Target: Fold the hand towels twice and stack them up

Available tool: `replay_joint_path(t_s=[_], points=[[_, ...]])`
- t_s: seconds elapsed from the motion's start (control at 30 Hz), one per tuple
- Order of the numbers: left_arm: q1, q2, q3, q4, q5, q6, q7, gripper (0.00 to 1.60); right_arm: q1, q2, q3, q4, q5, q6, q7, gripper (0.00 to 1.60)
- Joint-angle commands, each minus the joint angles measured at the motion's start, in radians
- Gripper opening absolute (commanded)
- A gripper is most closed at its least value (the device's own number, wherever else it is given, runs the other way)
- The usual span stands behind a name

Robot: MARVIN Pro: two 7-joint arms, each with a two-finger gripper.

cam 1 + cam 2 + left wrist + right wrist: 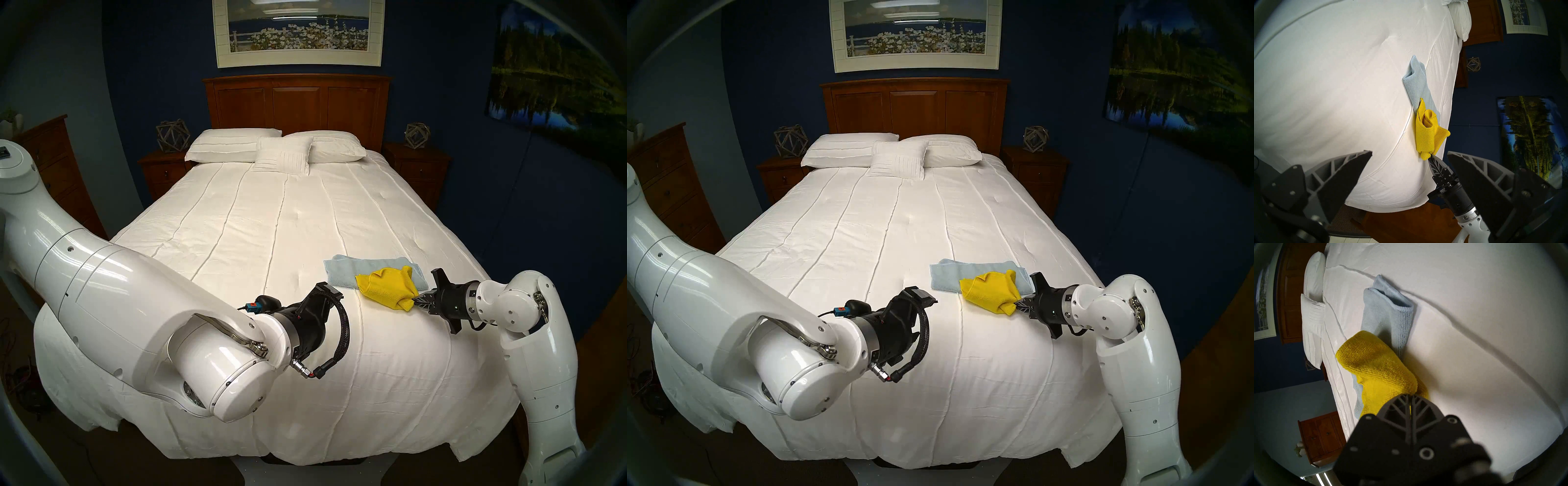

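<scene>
**Right gripper pinches the yellow towel near the bed's right edge**

The right gripper has its fingers pressed together on the near corner of the yellow towel. In the right wrist view the two ribbed fingers meet tip to tip with yellow cloth bunched between and around them. The left wrist view shows the same pinch from the side: the closed tips bite into a small knot of yellow fabric.

The yellow towel lies crumpled and loosely rolled, not flat, on the bedspread, close to the bed's right edge and toward its foot. Its far part rests on the blue towel, which lies folded into a long strip just behind it, also near the right edge. One end of the blue strip stands open as a loop. The two towels touch and overlap.

The left gripper hangs over the foot end of the bed, left of the towels and well apart from them. Its fingers stand wide apart with nothing between them.

Three white pillows lie at the head of the bed against the wooden headboard, far from the towels.
</scene>
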Motion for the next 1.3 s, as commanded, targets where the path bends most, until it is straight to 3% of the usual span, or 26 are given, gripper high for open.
replay_joint_path(t_s=[0.0,0.17,0.37,1.0,1.07,1.1,1.17,1.27], points=[[-0.004,-0.001,-0.011,0.000,0.000,0.002,-0.003,1.60,0.025,-0.007,0.028,0.007,0.051,0.029,0.037,0.00],[-0.004,0.000,-0.011,0.000,0.000,0.002,-0.003,1.60,0.021,-0.008,0.068,0.008,0.163,0.070,0.036,0.00],[-0.003,0.000,-0.012,0.000,0.001,0.002,-0.003,1.60,0.008,0.004,0.081,-0.010,0.233,0.091,0.009,0.00],[-0.002,0.000,-0.013,0.000,0.001,0.001,-0.002,1.60,-0.048,0.026,0.122,-0.029,0.273,0.141,-0.039,0.00],[-0.002,0.000,-0.013,0.000,0.002,0.001,-0.002,1.60,-0.053,0.025,0.123,-0.031,0.275,0.143,-0.041,0.20],[-0.002,0.001,-0.013,0.000,0.002,0.001,-0.002,1.60,-0.055,0.026,0.124,-0.034,0.276,0.143,-0.042,0.21],[-0.002,0.001,-0.013,0.000,0.002,0.001,-0.001,1.60,-0.059,0.028,0.124,-0.035,0.280,0.144,-0.041,0.08],[-0.002,0.001,-0.013,0.000,0.002,0.001,-0.001,1.60,-0.063,0.031,0.124,-0.036,0.281,0.145,-0.039,0.20]])
